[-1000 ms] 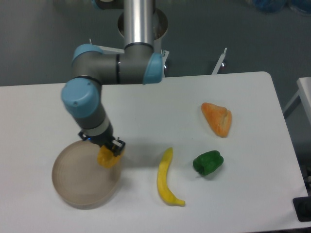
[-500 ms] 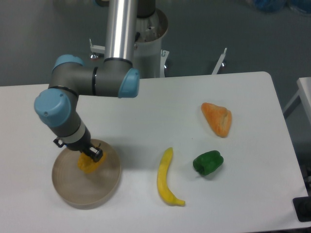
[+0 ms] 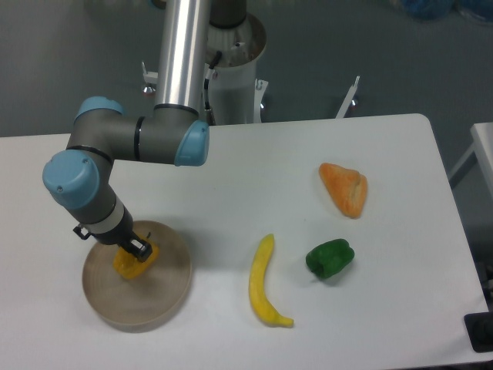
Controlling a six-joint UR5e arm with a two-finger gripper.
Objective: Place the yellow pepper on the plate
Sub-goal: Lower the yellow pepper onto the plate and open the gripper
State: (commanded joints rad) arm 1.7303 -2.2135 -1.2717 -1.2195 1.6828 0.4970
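The yellow pepper [image 3: 131, 264] is a small lumpy yellow-orange piece held over the beige round plate [image 3: 158, 293] at the table's front left. My gripper [image 3: 129, 253] is shut on the yellow pepper from above, over the plate's left-centre. The wrist hides the pepper's upper part. Whether the pepper touches the plate surface I cannot tell.
A long curved yellow banana [image 3: 263, 282] lies right of the plate. A green pepper [image 3: 330, 259] sits further right, and an orange wedge-shaped item [image 3: 345, 189] lies behind it. The white table's right edge is near the wedge.
The arm carried the yellow pepper leftward from the plate's right rim to over its left-centre, slowing over the last half second.
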